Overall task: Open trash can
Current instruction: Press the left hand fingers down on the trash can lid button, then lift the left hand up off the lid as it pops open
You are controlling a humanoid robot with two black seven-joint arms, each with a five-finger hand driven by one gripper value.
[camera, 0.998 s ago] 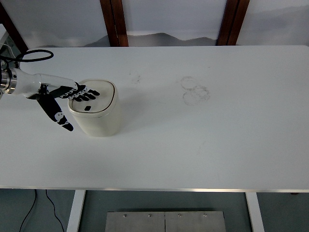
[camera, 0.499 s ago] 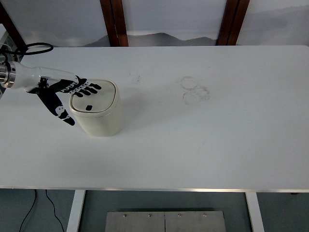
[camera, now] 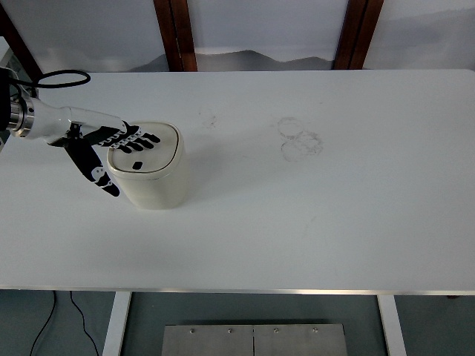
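One trash can [camera: 148, 178] on one table [camera: 312, 222], one left hand [camera: 111, 144] flat-fingered, open, on its lid [camera: 152, 148].

The scene is brightly and evenly lit from above, the white table [camera: 312, 222] near washed out, with no hard glare. The trash can [camera: 150, 167] throws a soft, faint shadow to its right. Focus is sharp throughout, and the table's edges bow slightly near the frame's borders.
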